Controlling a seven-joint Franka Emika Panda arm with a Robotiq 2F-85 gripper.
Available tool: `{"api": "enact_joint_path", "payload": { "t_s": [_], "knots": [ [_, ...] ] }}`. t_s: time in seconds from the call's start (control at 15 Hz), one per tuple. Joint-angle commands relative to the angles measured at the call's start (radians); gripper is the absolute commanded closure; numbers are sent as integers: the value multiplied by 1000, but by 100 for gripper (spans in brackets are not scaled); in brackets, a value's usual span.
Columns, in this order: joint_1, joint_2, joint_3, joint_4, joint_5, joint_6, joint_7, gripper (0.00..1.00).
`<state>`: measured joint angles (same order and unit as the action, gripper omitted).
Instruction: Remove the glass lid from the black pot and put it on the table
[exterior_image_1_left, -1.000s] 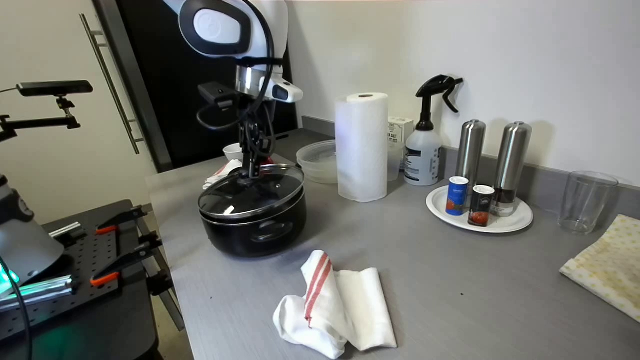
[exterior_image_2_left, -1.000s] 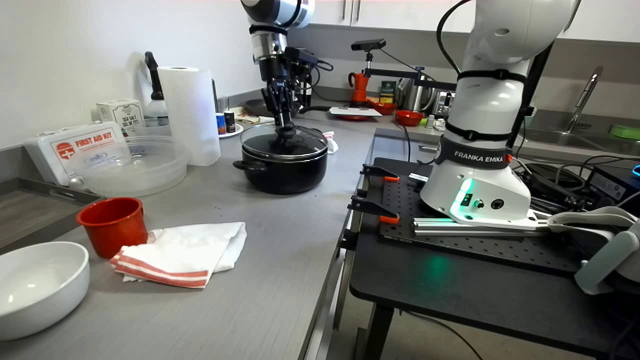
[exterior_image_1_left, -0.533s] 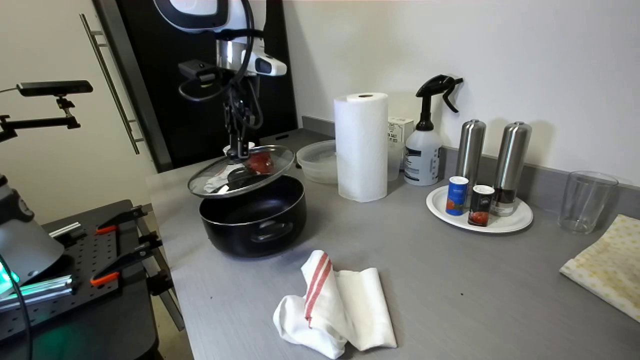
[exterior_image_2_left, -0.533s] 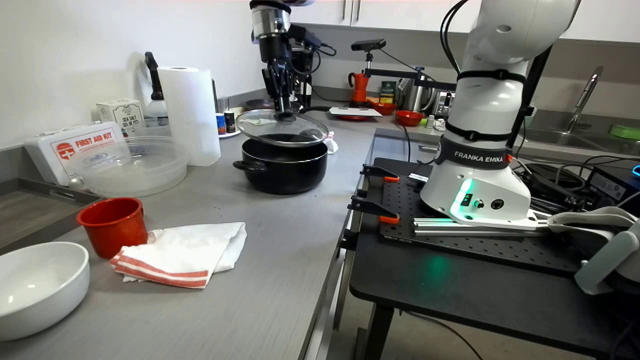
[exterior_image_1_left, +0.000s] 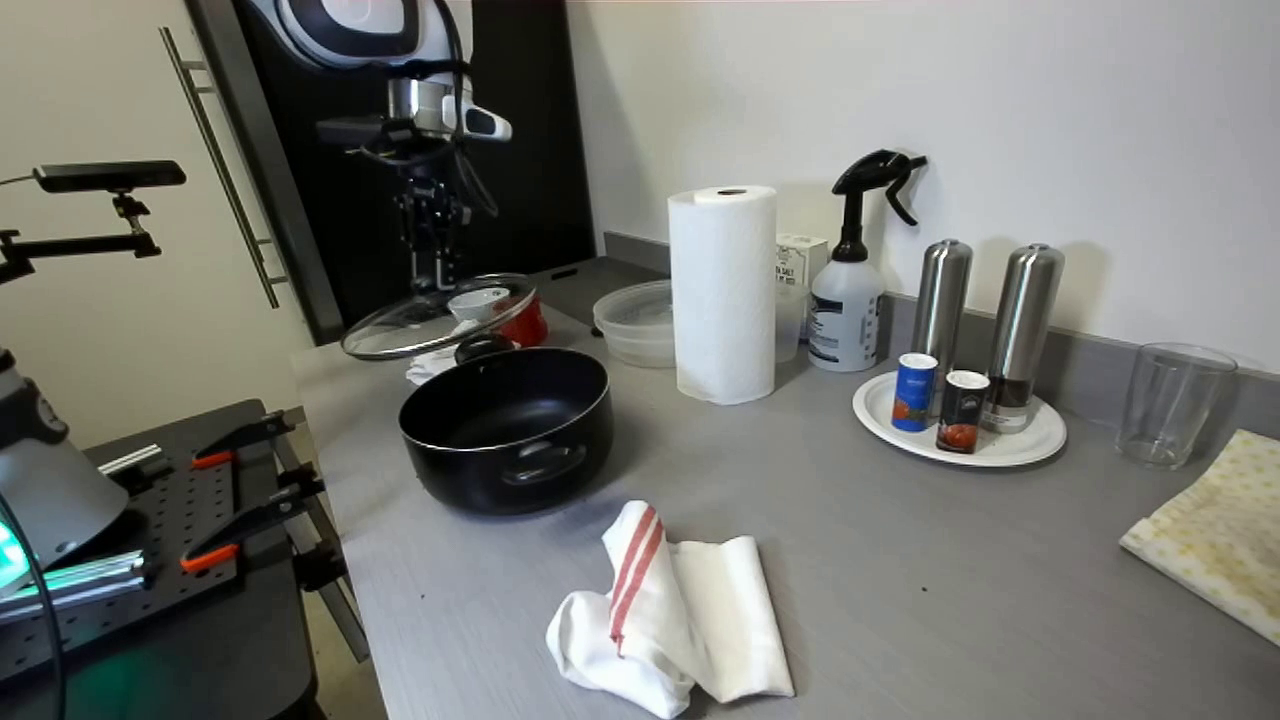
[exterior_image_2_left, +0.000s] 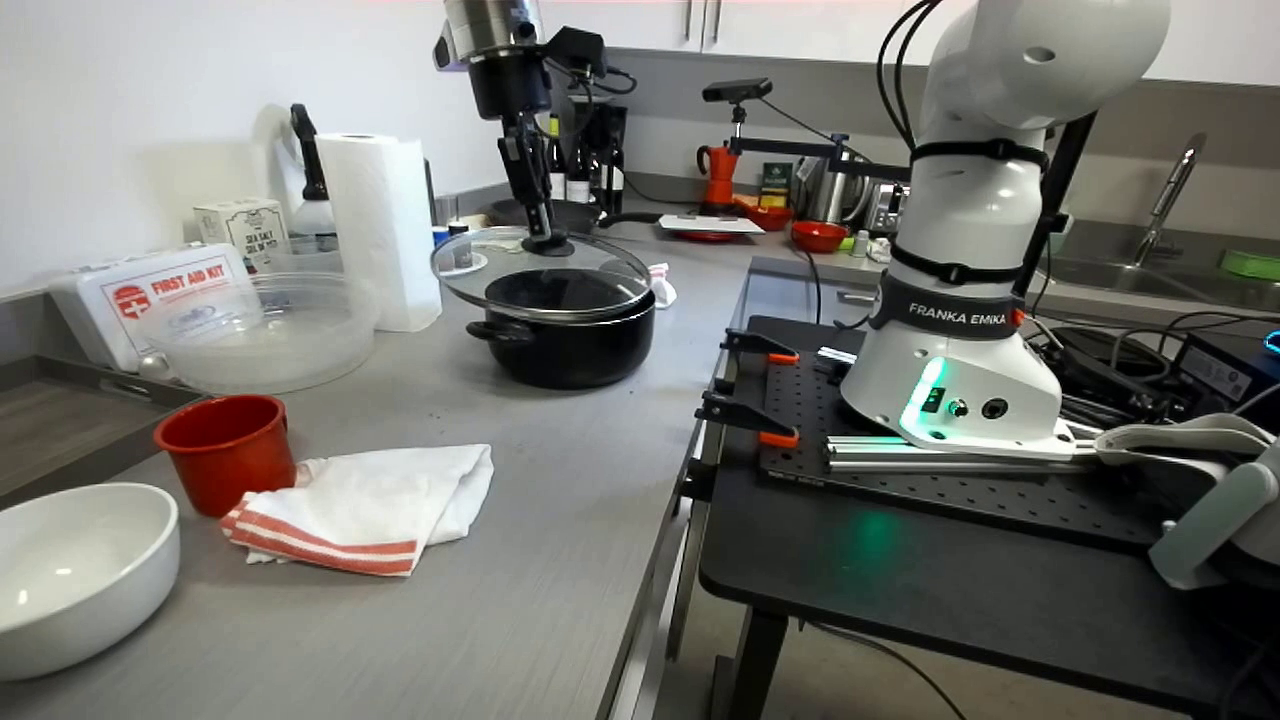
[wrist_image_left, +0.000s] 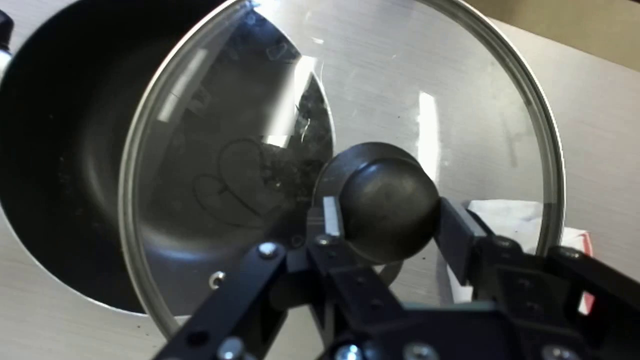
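Observation:
The glass lid (exterior_image_1_left: 395, 325) is in the air, slightly tilted, beside and above the black pot (exterior_image_1_left: 475, 470). My gripper (exterior_image_1_left: 432, 283) is shut on the lid's dark knob; both fingers touch its sides in the wrist view (wrist_image_left: 387, 215). In an exterior view the lid (exterior_image_2_left: 465, 262) overlaps the pot (exterior_image_2_left: 570, 352) from behind, with the gripper (exterior_image_2_left: 541, 235) above it. In the wrist view the lid (wrist_image_left: 480, 105) covers part of the open pot (wrist_image_left: 85, 150). The pot stands upright on the grey table (exterior_image_1_left: 860, 580). The pot's inside looks bare and black.
A white towel (exterior_image_2_left: 370, 500), a red cup (exterior_image_2_left: 225, 455) and a white bowl (exterior_image_2_left: 80, 580) stand beyond the lid. A paper-towel roll (exterior_image_1_left: 725, 300) and a plastic container (exterior_image_1_left: 640, 325) are beside the pot. Another towel (exterior_image_1_left: 690, 610) lies nearer that camera. The table edge (exterior_image_1_left: 335, 530) runs close by.
The lid was on the pot one second ago. My gripper has lifted it and carried it sideways off the pot, towards the red cup and white towel. The pot has stayed put.

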<state>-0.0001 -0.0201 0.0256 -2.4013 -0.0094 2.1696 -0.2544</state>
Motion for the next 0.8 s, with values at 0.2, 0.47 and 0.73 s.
{"api": "enact_joint_path", "payload": {
  "t_s": [0.2,0.47,0.73],
  "knots": [
    [138,-10,126,-25,-89,-24,77,76],
    [211,62,198,-1,-145,-8,137,76],
    [269,157,244,46,-204,5,174,76]
  ]
}}
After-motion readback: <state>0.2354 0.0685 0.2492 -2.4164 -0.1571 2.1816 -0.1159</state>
